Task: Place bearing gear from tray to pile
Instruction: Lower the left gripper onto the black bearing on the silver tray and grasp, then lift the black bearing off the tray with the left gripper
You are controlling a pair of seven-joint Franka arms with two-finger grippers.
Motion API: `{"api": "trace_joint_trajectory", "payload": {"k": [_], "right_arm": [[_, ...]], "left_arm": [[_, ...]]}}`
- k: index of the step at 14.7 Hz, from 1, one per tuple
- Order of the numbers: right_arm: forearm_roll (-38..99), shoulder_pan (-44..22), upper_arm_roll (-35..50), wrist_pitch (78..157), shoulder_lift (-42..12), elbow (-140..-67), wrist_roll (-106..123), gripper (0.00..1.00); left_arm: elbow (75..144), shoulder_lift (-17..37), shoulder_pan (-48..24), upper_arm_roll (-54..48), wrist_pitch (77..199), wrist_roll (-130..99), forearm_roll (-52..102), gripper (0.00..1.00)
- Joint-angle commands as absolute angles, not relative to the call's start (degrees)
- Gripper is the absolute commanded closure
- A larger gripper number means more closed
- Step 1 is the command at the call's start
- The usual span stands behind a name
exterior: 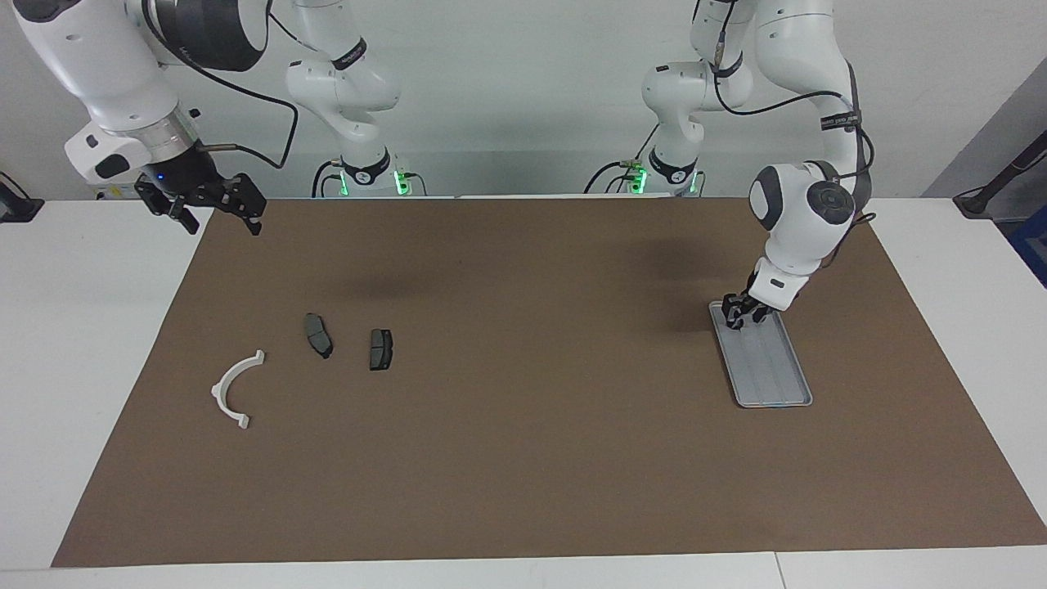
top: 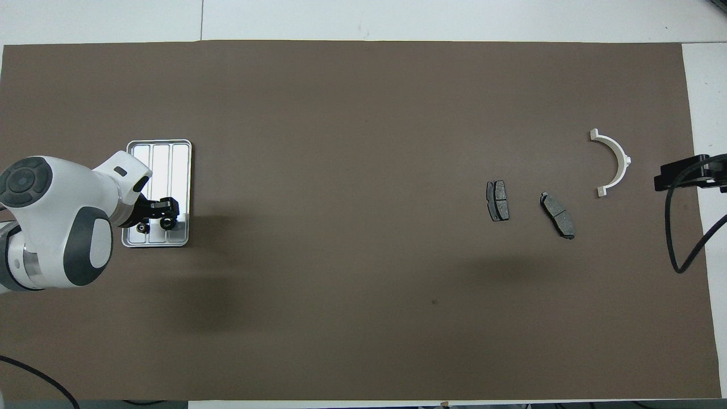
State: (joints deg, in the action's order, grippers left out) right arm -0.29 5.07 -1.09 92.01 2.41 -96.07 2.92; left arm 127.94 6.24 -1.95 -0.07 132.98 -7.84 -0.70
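Observation:
The silver ribbed tray (exterior: pixel 773 372) lies on the brown mat toward the left arm's end of the table; it also shows in the overhead view (top: pixel 161 156). My left gripper (exterior: pixel 741 317) is down in the tray's end nearest the robots (top: pixel 156 221). Small dark round shapes sit at its tips; I cannot tell gear from fingertips. The pile lies toward the right arm's end: a white semicircular bracket (exterior: pixel 235 388) (top: pixel 614 162) and two dark brake pads (exterior: pixel 318 335) (exterior: pixel 380 349). My right gripper (exterior: pixel 219 214) waits raised and open over the mat's edge at the right arm's end, apart from the pile.
The brown mat (exterior: pixel 523 458) covers most of the white table. Bare white table (exterior: pixel 90 343) lies beside the mat at the right arm's end. A black cable (top: pixel 684 238) hangs from the right arm at the mat's edge.

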Motion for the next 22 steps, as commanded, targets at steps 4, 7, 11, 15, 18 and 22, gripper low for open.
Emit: {"api": "trace_joint_trajectory", "payload": {"k": [4, 7, 11, 15, 18, 22], "right_arm": [[0.88, 6.42, -0.62, 94.75, 3.25, -98.09, 5.45, 0.0], [0.79, 6.5, -0.7, 95.01, 3.43, -98.44, 5.8, 0.0], [0.79, 6.5, -0.62, 95.36, 3.6, -99.4, 5.71, 0.0], [0.79, 6.5, -0.7, 95.27, 3.6, -99.49, 5.62, 0.0], [0.79, 6.5, -0.7, 95.36, 3.69, -99.67, 5.63, 0.0], [0.79, 6.59, -0.7, 95.27, 3.69, -99.67, 5.71, 0.0]], "left_arm": [[129.9, 6.24, -2.37, 0.09, 135.35, -8.44, -1.23, 0.35], [130.43, 6.24, -2.37, 0.09, 135.44, -8.44, -1.23, 0.35], [130.69, 6.15, -2.37, 0.09, 135.44, -8.61, -1.23, 0.35], [131.13, 6.24, -2.37, 0.09, 136.14, -8.61, -1.23, 0.35], [131.57, 6.24, -2.37, 0.09, 136.41, -8.61, -1.23, 0.35], [131.66, 6.24, -2.46, 0.09, 136.41, -8.7, -1.23, 0.35]]}}
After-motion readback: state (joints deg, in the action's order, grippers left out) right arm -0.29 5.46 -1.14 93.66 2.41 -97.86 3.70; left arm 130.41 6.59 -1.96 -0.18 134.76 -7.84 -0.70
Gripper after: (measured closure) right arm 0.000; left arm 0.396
